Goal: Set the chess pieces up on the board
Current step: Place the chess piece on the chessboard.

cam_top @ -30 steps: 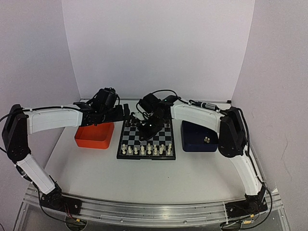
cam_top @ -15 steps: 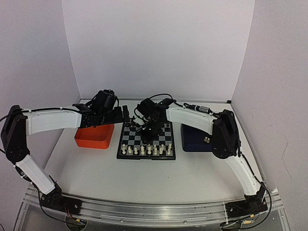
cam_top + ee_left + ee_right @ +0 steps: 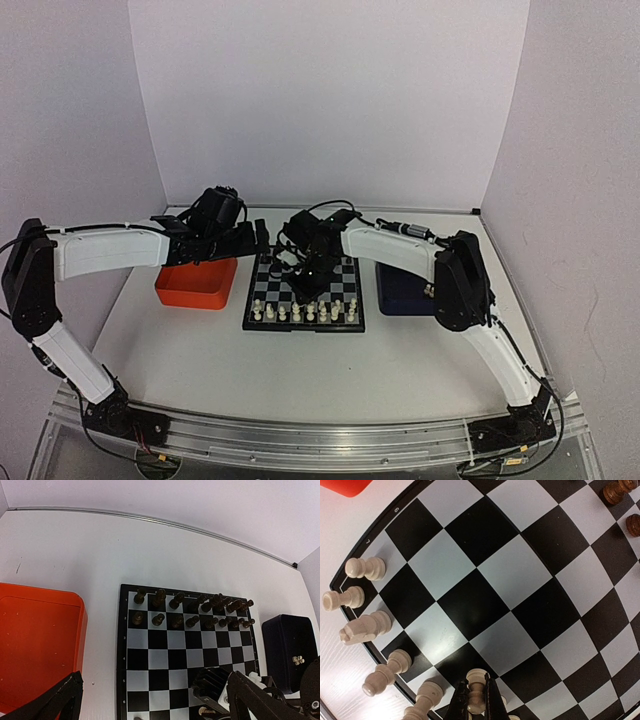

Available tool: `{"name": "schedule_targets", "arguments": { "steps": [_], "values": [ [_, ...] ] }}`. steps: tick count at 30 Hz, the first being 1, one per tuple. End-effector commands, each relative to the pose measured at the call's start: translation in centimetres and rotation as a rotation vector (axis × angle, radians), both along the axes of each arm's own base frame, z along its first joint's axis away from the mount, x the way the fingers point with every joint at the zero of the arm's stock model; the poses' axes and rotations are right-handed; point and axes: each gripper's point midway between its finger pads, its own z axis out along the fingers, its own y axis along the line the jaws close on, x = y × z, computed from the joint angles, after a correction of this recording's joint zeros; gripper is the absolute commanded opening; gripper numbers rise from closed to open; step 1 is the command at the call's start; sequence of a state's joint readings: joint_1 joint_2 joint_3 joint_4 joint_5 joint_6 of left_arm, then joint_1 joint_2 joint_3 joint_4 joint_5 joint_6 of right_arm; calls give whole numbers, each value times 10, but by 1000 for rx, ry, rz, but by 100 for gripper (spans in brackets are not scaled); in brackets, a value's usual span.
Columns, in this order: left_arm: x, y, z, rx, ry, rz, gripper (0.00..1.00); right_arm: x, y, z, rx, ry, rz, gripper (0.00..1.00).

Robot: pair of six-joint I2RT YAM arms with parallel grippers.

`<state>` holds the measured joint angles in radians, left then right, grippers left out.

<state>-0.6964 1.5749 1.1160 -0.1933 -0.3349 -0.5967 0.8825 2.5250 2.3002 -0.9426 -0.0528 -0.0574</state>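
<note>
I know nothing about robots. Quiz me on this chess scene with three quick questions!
1. True or false: the left gripper holds a piece.
2. What does the right gripper pinch? A: a white piece. B: a coin. C: nothing.
3. Fill in: the tray left of the board is ____ in colour.
Key: 1 false, it is open and empty. 2 A. 3 orange.
</note>
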Motion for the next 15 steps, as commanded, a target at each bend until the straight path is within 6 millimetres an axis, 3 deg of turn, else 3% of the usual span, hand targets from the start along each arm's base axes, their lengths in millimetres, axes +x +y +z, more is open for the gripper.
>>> {"name": "schedule_targets", "arguments": {
  "steps": [1,15],
  "values": [
    [-3,4,13,-37,-18,6,100,1,7,6,18,-2,13,2],
    [-4,3,11,-41,-11,0,100,-5,11,8,44,29,20,9]
  ]
}}
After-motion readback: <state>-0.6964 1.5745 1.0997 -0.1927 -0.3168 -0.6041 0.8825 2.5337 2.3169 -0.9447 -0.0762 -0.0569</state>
